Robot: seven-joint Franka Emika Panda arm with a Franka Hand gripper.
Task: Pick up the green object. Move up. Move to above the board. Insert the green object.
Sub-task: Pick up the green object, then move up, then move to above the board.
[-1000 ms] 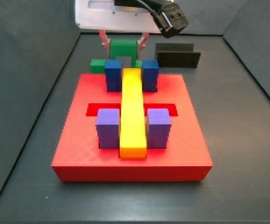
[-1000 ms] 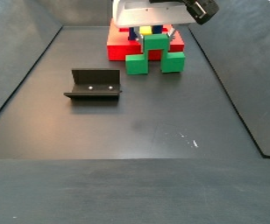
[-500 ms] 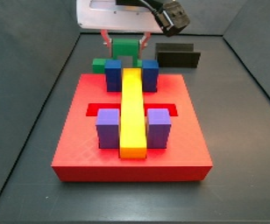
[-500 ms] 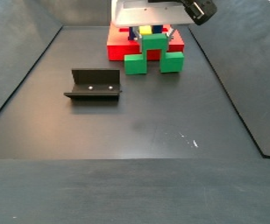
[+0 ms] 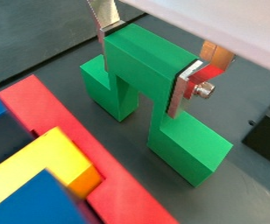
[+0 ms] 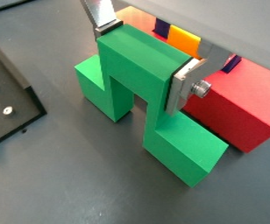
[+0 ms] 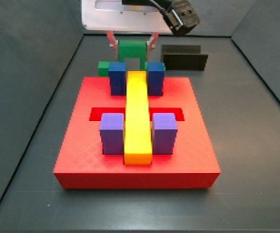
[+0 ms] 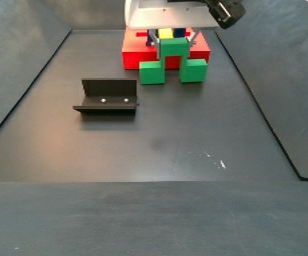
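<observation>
There is one green object (image 6: pixel 149 83), and it is an arch: raised in the middle, with a low foot at each side. One gripper (image 6: pixel 145 54) sits over its middle, with two silver fingers (image 6: pixel 187 80), one on each side.

There is one red board (image 7: pixel 136 155). On it are one long yellow bar (image 7: pixel 136 116), two blue blocks (image 7: pixel 117 78) and two purple blocks (image 7: pixel 112 134).

There is one dark fixture (image 8: pixel 106 97) on the floor.

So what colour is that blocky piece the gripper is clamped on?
Plain green: the green object sits between the fingers of the gripper beside the board, clearest in a wrist view.
</observation>
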